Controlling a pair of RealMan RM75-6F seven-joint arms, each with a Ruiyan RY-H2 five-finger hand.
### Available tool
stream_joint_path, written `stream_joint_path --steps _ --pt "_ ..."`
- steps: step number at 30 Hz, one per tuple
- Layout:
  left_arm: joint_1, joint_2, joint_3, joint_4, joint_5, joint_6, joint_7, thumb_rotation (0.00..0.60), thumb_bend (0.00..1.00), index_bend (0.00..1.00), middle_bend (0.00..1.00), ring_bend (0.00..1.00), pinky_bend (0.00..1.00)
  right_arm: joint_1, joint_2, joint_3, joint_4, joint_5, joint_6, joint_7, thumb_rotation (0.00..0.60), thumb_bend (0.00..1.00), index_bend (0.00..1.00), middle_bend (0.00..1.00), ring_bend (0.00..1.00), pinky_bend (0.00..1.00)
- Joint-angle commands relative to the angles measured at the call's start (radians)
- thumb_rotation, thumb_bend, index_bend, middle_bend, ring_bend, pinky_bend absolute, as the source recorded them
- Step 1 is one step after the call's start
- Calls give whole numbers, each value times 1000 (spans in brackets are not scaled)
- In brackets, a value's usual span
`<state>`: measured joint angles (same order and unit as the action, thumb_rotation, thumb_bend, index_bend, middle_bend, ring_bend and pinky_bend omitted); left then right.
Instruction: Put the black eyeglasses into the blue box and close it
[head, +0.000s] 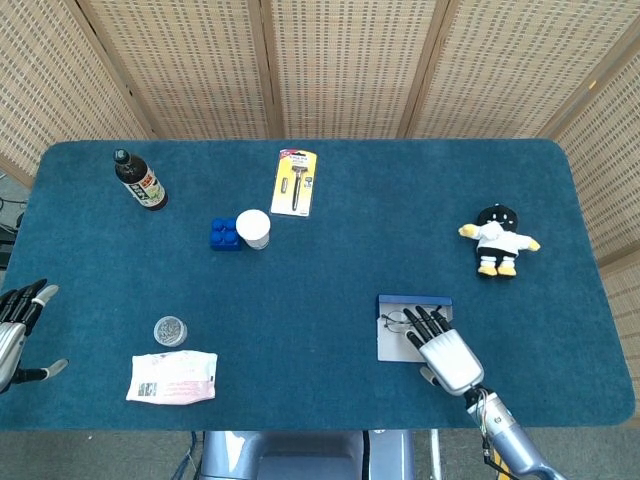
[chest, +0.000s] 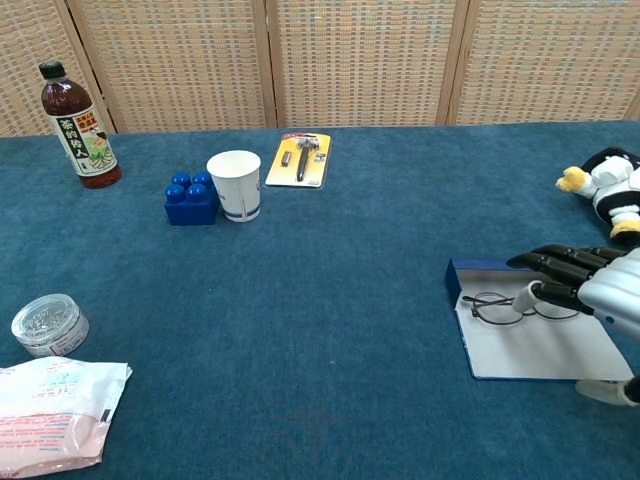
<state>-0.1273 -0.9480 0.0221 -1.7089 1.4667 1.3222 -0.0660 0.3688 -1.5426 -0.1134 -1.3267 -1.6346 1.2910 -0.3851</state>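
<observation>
right hand (chest: 590, 285) empty, fingers spread | black eyeglasses (chest: 505, 303) lie crosswise in blue box (chest: 478, 270)

One bottle (head: 139, 181), one brick (head: 225, 234), one cup (head: 253, 228), one razor pack (head: 295, 182), one plush (head: 497, 240), one tin (head: 170, 330), one packet (head: 172, 376), one glasses (chest: 512, 303), one box (chest: 535, 340), two hands (head: 449, 358) (head: 12, 335).
</observation>
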Motion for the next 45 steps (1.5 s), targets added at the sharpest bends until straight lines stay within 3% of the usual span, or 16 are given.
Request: stream_joint_path --steps 1,29,41,45 --pt "0 0 -1 0 -1 0 1 600 0 0 0 0 0 -1 -19 7 25 -12 1 5 600 281 266 87 49 181" --pt "-5 -8 -2 -2 -13 -13 24 600 0 0 0 0 0 -10 -77 23 126 -21 -40 13 600 311 293 108 49 181" --pt "-6 -10 -1 -2 -13 -15 28 600 0 0 0 0 0 -10 -101 45 166 -19 -30 23 600 503 381 178 72 195" --pt "-6 -11 -1 -3 -14 -16 30 600 0 0 0 0 0 -6 -107 64 165 -13 -22 33 600 523 382 182 75 195"
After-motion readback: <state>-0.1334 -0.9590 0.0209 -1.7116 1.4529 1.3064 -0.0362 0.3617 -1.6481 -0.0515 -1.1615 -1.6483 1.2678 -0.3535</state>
